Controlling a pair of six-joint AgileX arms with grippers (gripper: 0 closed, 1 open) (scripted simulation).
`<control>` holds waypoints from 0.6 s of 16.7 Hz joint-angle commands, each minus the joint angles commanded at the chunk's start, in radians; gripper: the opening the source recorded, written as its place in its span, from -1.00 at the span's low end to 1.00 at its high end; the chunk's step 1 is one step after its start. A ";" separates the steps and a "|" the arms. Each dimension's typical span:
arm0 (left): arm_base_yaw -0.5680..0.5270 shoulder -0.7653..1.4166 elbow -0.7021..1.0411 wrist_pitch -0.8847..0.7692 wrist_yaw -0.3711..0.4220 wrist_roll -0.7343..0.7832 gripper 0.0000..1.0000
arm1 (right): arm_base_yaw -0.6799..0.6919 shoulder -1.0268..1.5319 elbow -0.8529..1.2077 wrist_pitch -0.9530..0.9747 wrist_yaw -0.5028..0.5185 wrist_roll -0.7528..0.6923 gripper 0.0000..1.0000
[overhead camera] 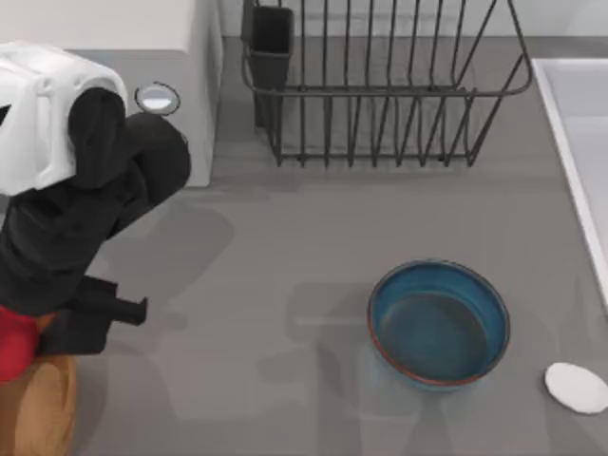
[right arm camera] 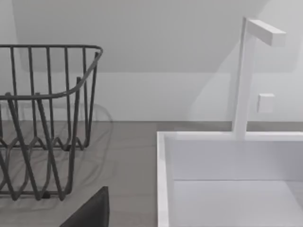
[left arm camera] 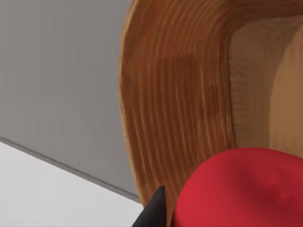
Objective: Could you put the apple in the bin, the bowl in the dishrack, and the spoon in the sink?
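Left pincer (overhead camera: 24, 347) clamped on apple (overhead camera: 13, 344), held above bin (overhead camera: 43, 408) rim at worktop's left edge. Risk: release over rim, apple bouncing out onto worktop (overhead camera: 285, 285). Right pincer state: cannot tell.

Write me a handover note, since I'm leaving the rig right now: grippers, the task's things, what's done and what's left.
Left gripper: at the table's front left, holding the apple over the bin; not released yet.
Right gripper: a dark fingertip shows in its wrist view, facing the dishrack and sink.
Bowl: upright on the table, front right.
Spoon: on the table, right of the bowl.
Done: nothing placed. Left: drop apple, rack bowl, sink spoon.
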 joint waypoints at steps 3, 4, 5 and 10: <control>0.029 -0.013 -0.096 0.092 -0.011 0.030 -1.00 | 0.000 0.000 0.000 0.000 0.000 0.000 1.00; 0.037 -0.016 -0.112 0.109 -0.015 0.039 -1.00 | 0.000 0.000 0.000 0.000 0.000 0.000 1.00; 0.040 -0.017 -0.117 0.114 -0.016 0.043 -1.00 | 0.000 0.000 0.000 0.000 0.000 0.000 1.00; 0.040 -0.017 -0.117 0.114 -0.016 0.043 -0.70 | 0.000 0.000 0.000 0.000 0.000 0.000 1.00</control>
